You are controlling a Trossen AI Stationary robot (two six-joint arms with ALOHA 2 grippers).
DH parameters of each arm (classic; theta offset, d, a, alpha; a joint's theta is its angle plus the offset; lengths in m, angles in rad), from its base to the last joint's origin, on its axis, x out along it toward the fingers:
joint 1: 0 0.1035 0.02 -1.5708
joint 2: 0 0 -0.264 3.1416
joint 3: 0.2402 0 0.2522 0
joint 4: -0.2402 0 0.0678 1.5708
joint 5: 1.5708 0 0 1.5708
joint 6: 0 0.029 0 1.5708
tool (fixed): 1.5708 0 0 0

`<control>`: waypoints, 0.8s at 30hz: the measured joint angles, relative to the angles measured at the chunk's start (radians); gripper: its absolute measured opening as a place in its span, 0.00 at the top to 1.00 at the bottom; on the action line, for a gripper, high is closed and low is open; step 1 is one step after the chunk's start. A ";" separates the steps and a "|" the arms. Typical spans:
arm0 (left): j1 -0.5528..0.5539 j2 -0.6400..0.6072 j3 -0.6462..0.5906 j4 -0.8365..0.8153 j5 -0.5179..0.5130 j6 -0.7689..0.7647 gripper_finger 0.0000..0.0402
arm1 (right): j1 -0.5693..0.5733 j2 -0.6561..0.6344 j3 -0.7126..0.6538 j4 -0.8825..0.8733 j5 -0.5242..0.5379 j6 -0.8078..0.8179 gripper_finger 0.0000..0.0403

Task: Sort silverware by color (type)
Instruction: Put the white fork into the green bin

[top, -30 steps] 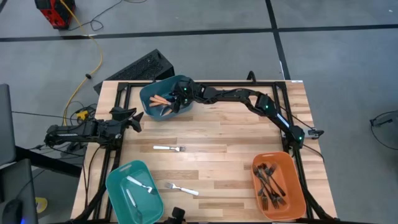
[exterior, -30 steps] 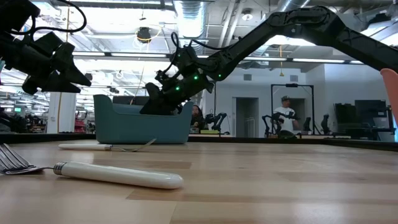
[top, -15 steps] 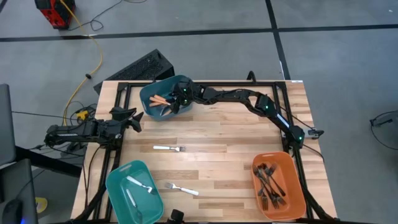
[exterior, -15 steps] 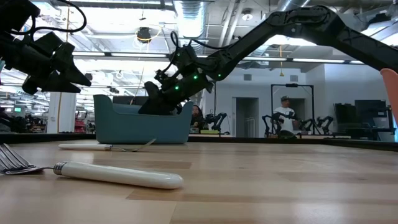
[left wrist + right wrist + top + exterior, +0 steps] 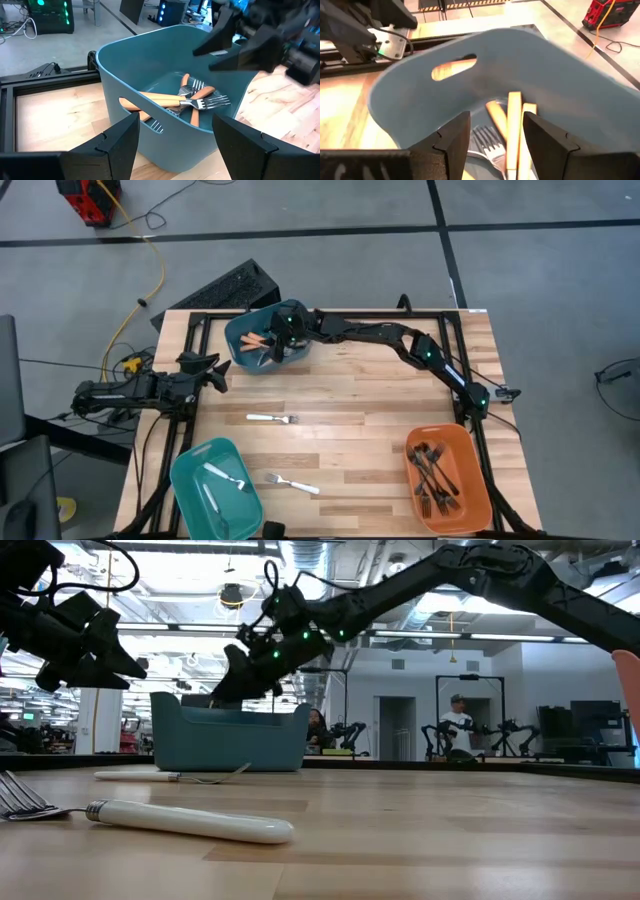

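Several orange-handled forks (image 5: 186, 99) lie in the far teal bin (image 5: 240, 330). My right gripper (image 5: 496, 121) hovers open just above that bin's rim, over the forks (image 5: 514, 125), and holds nothing. In the low view it (image 5: 232, 680) stands above the bin (image 5: 230, 740). My left gripper (image 5: 218, 373) waits open at the table's left edge, facing the bin, and is empty too. Two white forks (image 5: 270, 418) (image 5: 292, 483) lie flat on the table.
A near-left teal bin (image 5: 190, 480) holds white forks (image 5: 228, 477). An orange bin (image 5: 475, 480) near the right holds several black forks (image 5: 435, 470). Bare wood lies between the bins. A black frame runs along the table's far and side edges.
My right gripper has risen out of the far teal bin to above its rim and has shifted a little toward the table's left edge. The forks in the bin lie as before.
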 joint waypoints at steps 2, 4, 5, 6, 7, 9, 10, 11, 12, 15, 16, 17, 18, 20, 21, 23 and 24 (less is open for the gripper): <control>0.000 0.000 0.000 0.000 0.000 0.000 0.42 | -0.003 0.000 0.046 -0.071 0.000 -0.005 0.48; 0.000 0.000 0.000 0.000 0.000 0.000 0.42 | -0.009 0.000 0.098 -0.169 0.000 -0.008 0.49; 0.000 0.000 0.000 0.000 0.000 0.000 0.42 | -0.010 0.000 0.125 -0.225 0.000 -0.016 0.49; 0.000 0.000 0.000 0.000 0.000 0.000 0.42 | -0.009 0.000 0.154 -0.284 0.000 -0.032 0.49; 0.000 0.000 0.000 0.000 0.000 0.000 0.42 | -0.009 0.000 0.186 -0.345 0.000 -0.053 0.49; 0.000 0.000 0.000 0.000 0.000 0.000 0.42 | -0.009 0.000 0.248 -0.468 0.000 -0.101 0.49; 0.000 0.000 0.000 0.000 0.001 0.000 0.42 | -0.009 -0.008 0.251 -0.501 0.001 -0.120 0.49; 0.000 0.000 0.000 0.000 0.001 0.000 0.42 | -0.009 -0.031 0.229 -0.511 0.002 -0.133 0.49; 0.000 0.000 0.000 0.000 0.002 0.000 0.42 | -0.009 -0.047 0.222 -0.548 0.006 -0.136 0.49; 0.000 0.000 0.000 0.000 0.003 -0.001 0.42 | -0.010 -0.087 0.230 -0.621 0.014 -0.152 0.50; 0.000 0.000 0.000 0.000 0.003 -0.001 0.42 | -0.012 -0.106 0.231 -0.660 0.014 -0.154 0.50; 0.000 0.000 0.000 0.000 0.002 -0.001 0.42 | -0.014 -0.121 0.231 -0.674 0.014 -0.154 0.51; 0.000 0.000 0.000 0.001 0.001 -0.001 0.42 | -0.014 -0.138 0.234 -0.680 0.015 -0.154 0.51; 0.000 0.000 0.000 0.001 0.003 -0.001 0.42 | -0.015 -0.176 0.234 -0.745 0.017 -0.154 0.52; 0.000 0.000 0.000 0.001 0.004 -0.001 0.42 | -0.015 -0.192 0.234 -0.768 0.024 -0.155 0.52; 0.000 0.000 0.000 0.001 0.007 -0.002 0.42 | -0.013 -0.229 0.234 -0.813 0.034 -0.162 0.53; 0.000 0.000 0.000 0.001 0.009 -0.002 0.42 | -0.012 -0.251 0.233 -0.853 0.034 -0.164 0.53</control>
